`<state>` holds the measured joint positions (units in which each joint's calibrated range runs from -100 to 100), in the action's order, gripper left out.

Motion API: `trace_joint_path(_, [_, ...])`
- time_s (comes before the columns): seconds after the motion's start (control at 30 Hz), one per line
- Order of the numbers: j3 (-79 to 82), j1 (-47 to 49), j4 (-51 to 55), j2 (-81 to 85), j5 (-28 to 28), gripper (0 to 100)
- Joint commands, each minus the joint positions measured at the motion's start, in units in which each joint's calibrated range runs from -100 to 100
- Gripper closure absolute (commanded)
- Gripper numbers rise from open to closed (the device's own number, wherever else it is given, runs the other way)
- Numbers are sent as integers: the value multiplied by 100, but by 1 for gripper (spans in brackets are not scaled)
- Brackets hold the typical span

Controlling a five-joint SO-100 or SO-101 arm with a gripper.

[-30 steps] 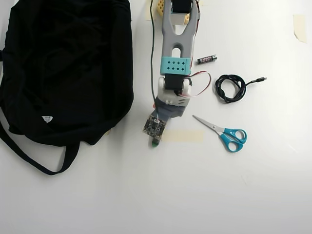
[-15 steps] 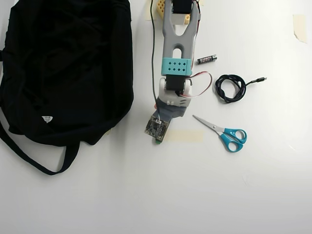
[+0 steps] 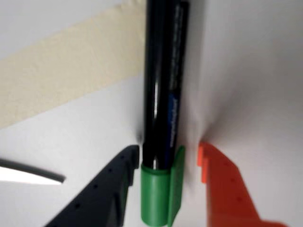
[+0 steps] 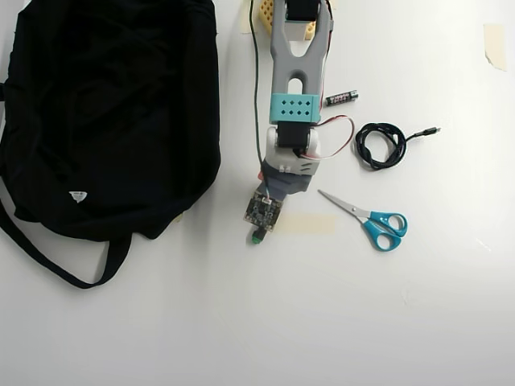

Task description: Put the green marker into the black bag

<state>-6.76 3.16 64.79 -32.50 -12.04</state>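
Observation:
In the wrist view the green marker [image 3: 163, 94] lies on the white table, its dark barrel running up the picture and its green cap at the bottom. My gripper [image 3: 168, 149] straddles it. The dark finger [image 3: 111, 184] touches the cap on the left, while the orange finger [image 3: 222, 189] stands a small gap away on the right. From overhead, only the marker's green end [image 4: 257, 237] pokes out below the wrist and its camera board. The black bag [image 4: 105, 112] fills the upper left, a hand's width left of the gripper [image 4: 259, 229].
A strip of beige tape [image 4: 310, 223] lies just right of the marker. Blue-handled scissors [image 4: 374, 219] lie further right. A coiled black cable [image 4: 380, 145] and a small battery [image 4: 340, 98] lie beside the arm. The bag's strap [image 4: 56, 261] trails at lower left.
The wrist has shifted slightly to the right and down the overhead picture. The marker's green end shows below the camera board again after being nearly covered half a second ago.

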Motion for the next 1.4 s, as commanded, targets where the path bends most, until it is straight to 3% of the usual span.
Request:
trace_joint_path(0.0, [-25,-47,76,47,24,83])
trace_joint_path(0.27, [-25,-69,67,47,24,95])
trace_joint_path(1.13, [-231,-69,84,72,24,98])
trace_joint_path(1.37, [-411,-62,498,313,29,98])
